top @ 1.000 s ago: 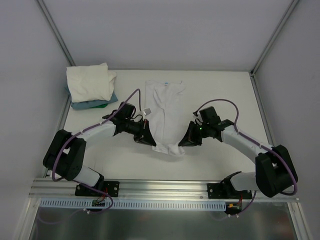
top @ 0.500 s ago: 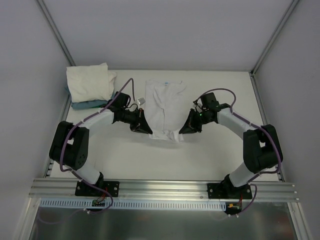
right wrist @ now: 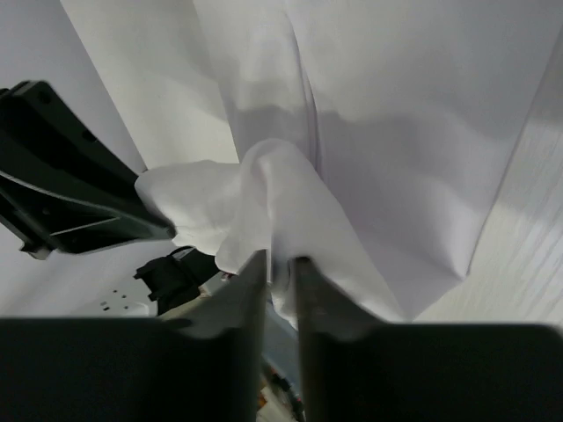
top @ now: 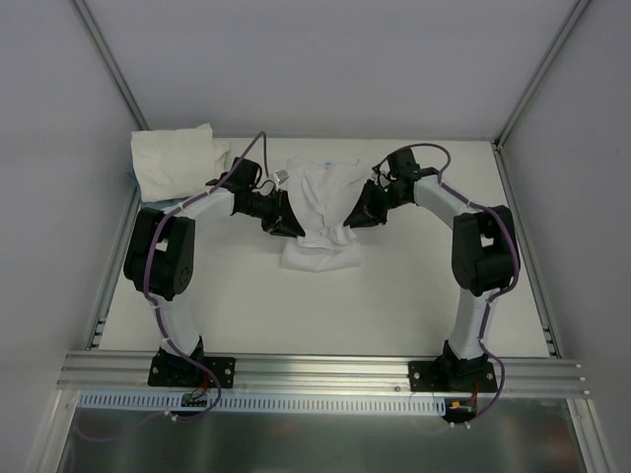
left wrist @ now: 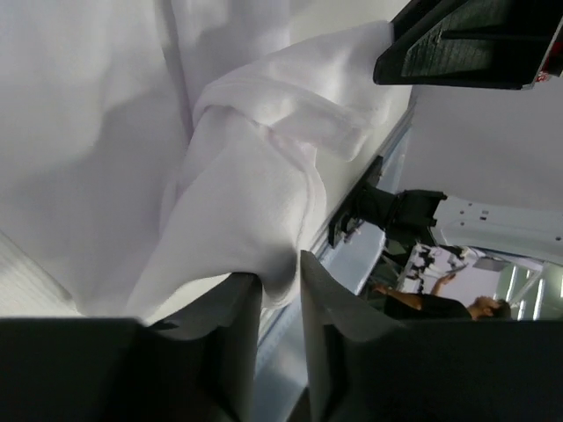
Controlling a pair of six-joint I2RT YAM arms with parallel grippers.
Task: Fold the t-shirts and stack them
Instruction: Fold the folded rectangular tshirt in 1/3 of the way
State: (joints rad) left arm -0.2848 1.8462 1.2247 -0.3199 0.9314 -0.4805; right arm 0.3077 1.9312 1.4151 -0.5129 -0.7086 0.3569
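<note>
A white t-shirt [top: 323,192] lies at the back middle of the table, its near part bunched and doubled over [top: 319,256]. My left gripper [top: 290,225] is starting to open on a fold of its left edge. In the left wrist view the cloth [left wrist: 237,176] hangs between the fingers of that gripper [left wrist: 280,274]. My right gripper [top: 354,218] is starting to open at the shirt's right edge, and in the right wrist view a bunch of cloth [right wrist: 290,193] sits between the fingers there [right wrist: 280,260]. A stack of folded white t-shirts [top: 175,160] rests at the back left.
A sliver of teal-blue [top: 131,175] shows under the stack's left side. Grey walls and metal posts [top: 110,61] close in the table's back and sides. The aluminium rail [top: 315,372] with both arm bases runs along the near edge.
Both arms have reached toward the back of the table with the shirt's near hem in their grips. The shirt is shorter front to back, with cloth piled at its near end.
</note>
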